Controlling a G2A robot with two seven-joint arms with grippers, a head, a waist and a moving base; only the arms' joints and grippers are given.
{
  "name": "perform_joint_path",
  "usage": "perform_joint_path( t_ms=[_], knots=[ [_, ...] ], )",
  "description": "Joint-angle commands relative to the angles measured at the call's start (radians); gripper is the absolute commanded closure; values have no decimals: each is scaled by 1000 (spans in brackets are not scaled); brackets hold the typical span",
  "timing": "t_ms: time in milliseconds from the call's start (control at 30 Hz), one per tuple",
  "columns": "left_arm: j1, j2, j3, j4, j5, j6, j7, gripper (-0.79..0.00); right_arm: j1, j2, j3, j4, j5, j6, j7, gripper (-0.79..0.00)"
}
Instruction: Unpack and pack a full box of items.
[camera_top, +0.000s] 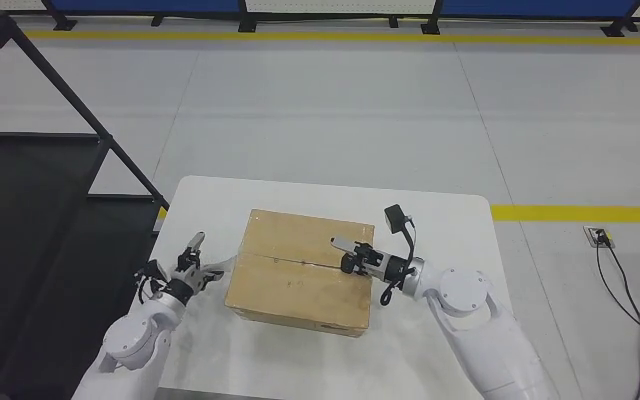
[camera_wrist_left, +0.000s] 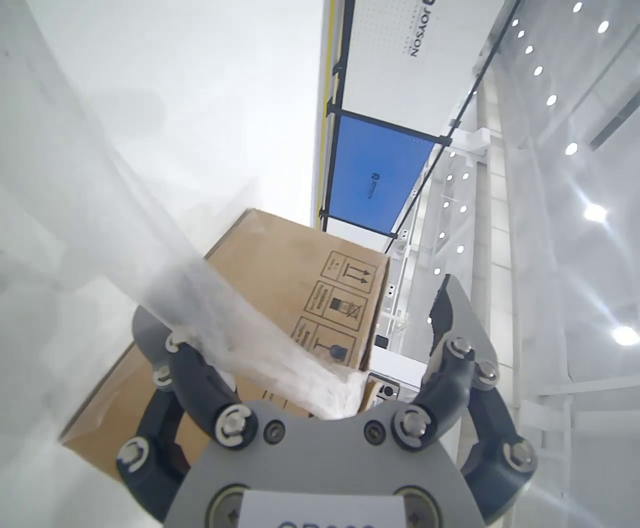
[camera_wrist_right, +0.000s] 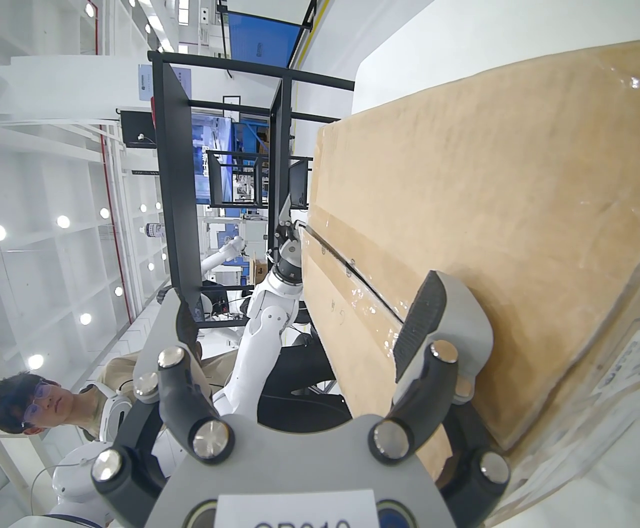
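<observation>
One cardboard box to deal with, shut, sitting in the middle of the tabletop. Closed along a seam running from 9 to 3 o'clock across the lid, with glossy tape over it. Looks stiff and flat-walled, too broad for either hand to span and, going by the word "full" in the task, probably heavy, so best not lifted by a flap. Slick where taped, rougher on bare card. Right hand spread wide at the 3 o'clock end of the seam, grasping nothing, one finger lying over the top face by the edge; cannot tell whether touching. Left hand likewise splayed and grasping nothing, low beside the 9 o'clock wall, near but apart from it. Crossed in its wrist view by a whitish translucent strip; cannot tell what. Probably best taken at the seam: slip a fingertip under a flap edge at 3 o'clock, peel upward, and brace the wall at 9 o'clock against sliding on the smooth tabletop. Expect tape to resist and flaps to spring back, so pull steadily. For shifting the whole thing, press both end walls together rather than pinch.
</observation>
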Motion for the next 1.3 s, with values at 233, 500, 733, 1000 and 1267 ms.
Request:
perform_joint_path(
  t_ms=[233, 500, 733, 1000, 1267],
  knots=[
    [51, 8, -64, -115, 120, -112, 63, -785, -3, 3, -1, 3, 7, -9, -2, -785],
    [99, 11, -96, -239, 234, -131, 112, -785, -4, 6, -3, 12, 16, -18, -1, -785],
    [137, 12, -102, -353, 359, -141, 143, -785, -1, 7, -7, 18, 21, -21, -2, -785],
    [155, 12, -78, -443, 515, -146, 137, -785, 2, 8, -13, 30, 29, -25, 0, -785],
    [150, 8, -34, -494, 648, -159, 146, -785, 5, 10, -15, 44, 36, -36, 4, -785]
  ],
)
